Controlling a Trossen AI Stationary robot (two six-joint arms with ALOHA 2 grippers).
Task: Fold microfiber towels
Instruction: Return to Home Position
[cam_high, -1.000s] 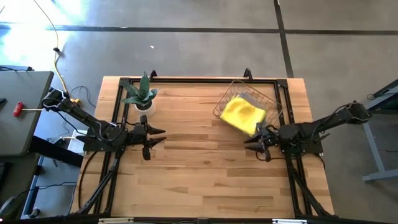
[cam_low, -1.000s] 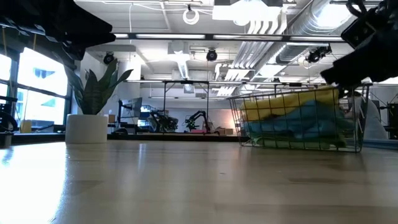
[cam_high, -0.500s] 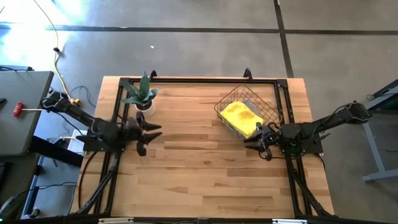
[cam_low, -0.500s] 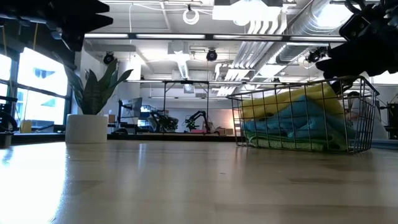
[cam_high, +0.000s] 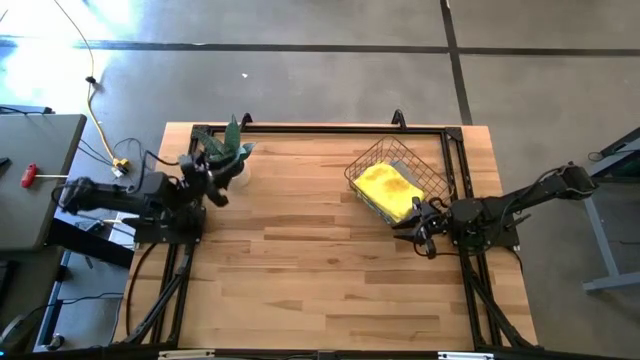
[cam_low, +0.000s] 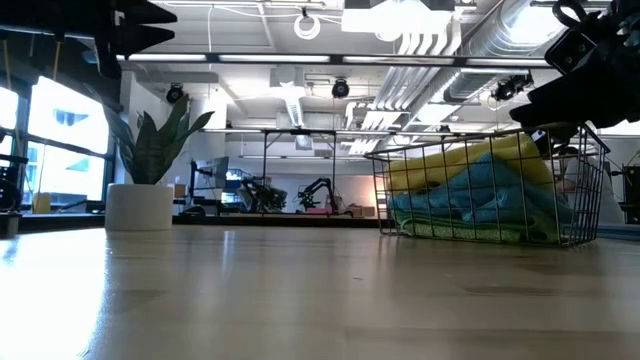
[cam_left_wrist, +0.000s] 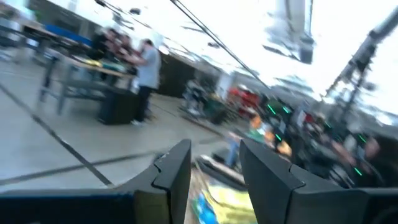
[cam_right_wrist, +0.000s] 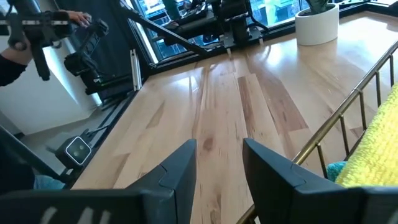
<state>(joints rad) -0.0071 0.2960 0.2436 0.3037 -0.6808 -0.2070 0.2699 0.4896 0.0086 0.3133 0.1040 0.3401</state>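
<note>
- Towels (cam_high: 386, 186) piled in wire basket (cam_high: 433, 172), 2 o'clock on table (cam_high: 320, 280), yellow on top.
- Right gripper (cam_high: 414, 226) at basket's 5 o'clock, fingers released, empty.
- Left gripper (cam_high: 212, 183) beside plant (cam_high: 227, 150), 10 o'clock, fingers released, empty.

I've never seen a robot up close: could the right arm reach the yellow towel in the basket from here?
Probably yes. The right gripper hangs open beside the wire basket, whose top is open, and the yellow towel lies uppermost, uncovered.
</note>
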